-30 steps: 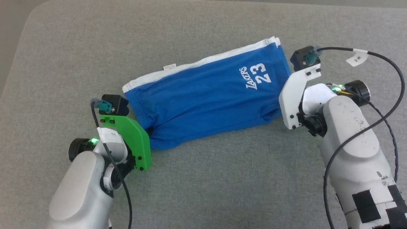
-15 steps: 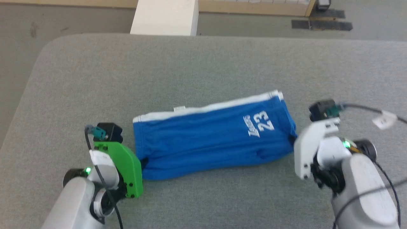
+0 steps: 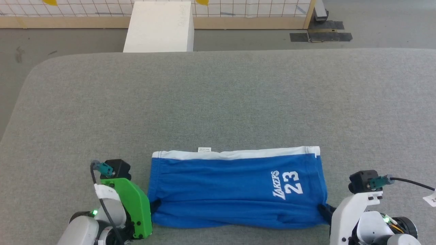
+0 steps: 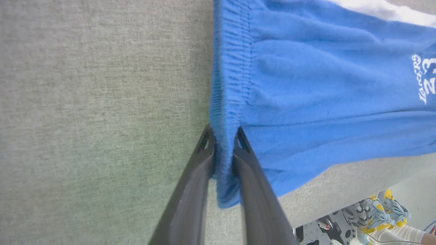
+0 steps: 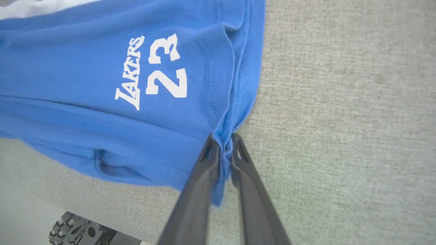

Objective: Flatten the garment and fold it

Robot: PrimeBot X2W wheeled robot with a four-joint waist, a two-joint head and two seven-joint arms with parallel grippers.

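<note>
**Desk editor:** Where does the garment (image 3: 235, 190) lie in the head view?

**Photographer:** Lower centre of the frame. It is spread flat across the grey cloth-covered desk (image 3: 218, 102), with a white band along its upper edge, and it stretches between the two arms.

**Desk editor:** And the end effectors?

**Photographer:** The left end effector (image 3: 155, 206), beside its green mount at lower left, pinches the garment's left edge low down. In the left wrist view its two dark fingers (image 4: 190, 190) close narrowly on the gathered blue hem. The right end effector (image 3: 323, 208), at lower right, grips the opposite edge. The right wrist view shows its fingers (image 5: 197, 190) clamped on a bunched fold of blue cloth.

**Desk editor:** Any writing?

**Photographer:** A white print (image 3: 286, 183) reading "LAKERS 23" runs at a tilt on the garment's right half. A small white tag (image 3: 204, 149) sits at the white band's upper edge, its text too small to read. A white label (image 3: 430, 199) on the right arm's cable, at the frame's right edge, cannot be read either.
</note>
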